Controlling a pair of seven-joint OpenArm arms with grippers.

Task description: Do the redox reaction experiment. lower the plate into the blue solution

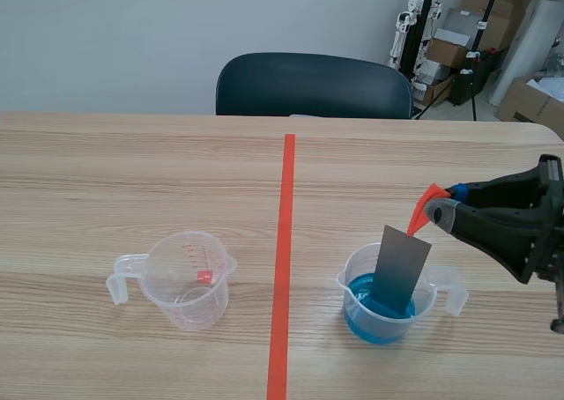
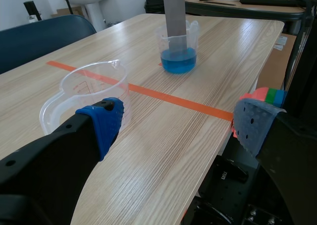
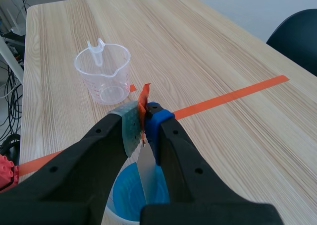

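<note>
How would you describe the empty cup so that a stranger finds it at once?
On the wooden table, look left of the orange-red tape line. A clear measuring cup with red markings stands there alone; unlike the other cup, it holds no blue solution and no grey plate.

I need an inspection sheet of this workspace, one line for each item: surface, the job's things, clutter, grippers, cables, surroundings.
Surface: wooden table, with an orange-red tape line across its middle.
Job's things: grey plate nearly upright, lower end in the blue solution inside the clear beaker; empty measuring cup on the other side of the tape.
Clutter: nothing seen.
Grippers: right gripper shut on the orange-red strip at the plate's top; left gripper open, near the empty measuring cup.
Cables: some hang beyond the table's edge.
Surroundings: dark chair behind the table; cardboard boxes on the floor.
</note>
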